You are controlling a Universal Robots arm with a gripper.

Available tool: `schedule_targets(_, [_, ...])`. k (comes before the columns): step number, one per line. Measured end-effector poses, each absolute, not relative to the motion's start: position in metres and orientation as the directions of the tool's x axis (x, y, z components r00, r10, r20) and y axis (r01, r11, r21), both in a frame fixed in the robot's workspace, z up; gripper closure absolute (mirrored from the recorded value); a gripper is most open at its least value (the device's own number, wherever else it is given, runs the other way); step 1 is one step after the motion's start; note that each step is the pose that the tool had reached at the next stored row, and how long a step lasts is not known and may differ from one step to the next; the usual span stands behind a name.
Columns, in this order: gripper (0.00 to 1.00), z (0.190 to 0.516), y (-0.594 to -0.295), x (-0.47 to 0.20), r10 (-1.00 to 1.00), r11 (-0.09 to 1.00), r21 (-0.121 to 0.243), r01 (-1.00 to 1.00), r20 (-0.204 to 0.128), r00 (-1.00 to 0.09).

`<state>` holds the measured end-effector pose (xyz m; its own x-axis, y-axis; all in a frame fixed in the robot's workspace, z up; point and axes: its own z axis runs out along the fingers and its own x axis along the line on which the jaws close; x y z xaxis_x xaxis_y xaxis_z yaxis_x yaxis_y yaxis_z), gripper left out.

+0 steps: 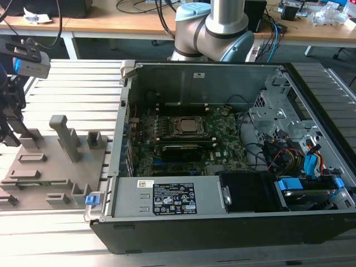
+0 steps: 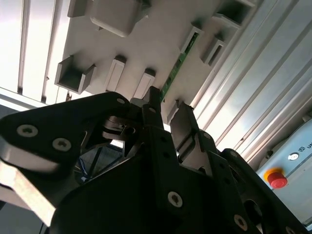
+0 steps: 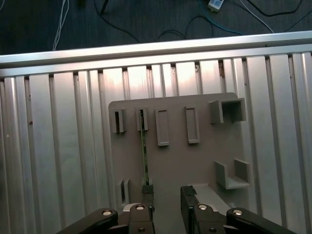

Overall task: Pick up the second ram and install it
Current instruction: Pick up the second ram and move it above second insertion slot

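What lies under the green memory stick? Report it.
The grey holder plate, lying on the ribbed metal table. The memory stick stands on edge in it; its near end is hidden behind the pincer.

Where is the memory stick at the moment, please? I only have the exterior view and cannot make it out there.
Observer: In the first wrist view, the green memory stick stands on edge in a slot of the grey plate.
Operator: Thank you. Is the gripper holding it?
Observer: No. The gripper is open, with its fingers apart just above the plate.
Operator: Does the stick sit in the gap between the fingers?
Observer: Not quite. In both wrist views it lines up with one finger rather than with the gap.
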<state>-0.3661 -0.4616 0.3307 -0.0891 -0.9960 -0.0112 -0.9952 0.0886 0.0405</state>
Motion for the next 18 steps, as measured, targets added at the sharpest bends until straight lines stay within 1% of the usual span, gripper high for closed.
schedule_targets(18, [0.64, 0.316, -0.462, -0.366, -0.996, 0.089, 0.041, -0.995, -0.011, -0.089])
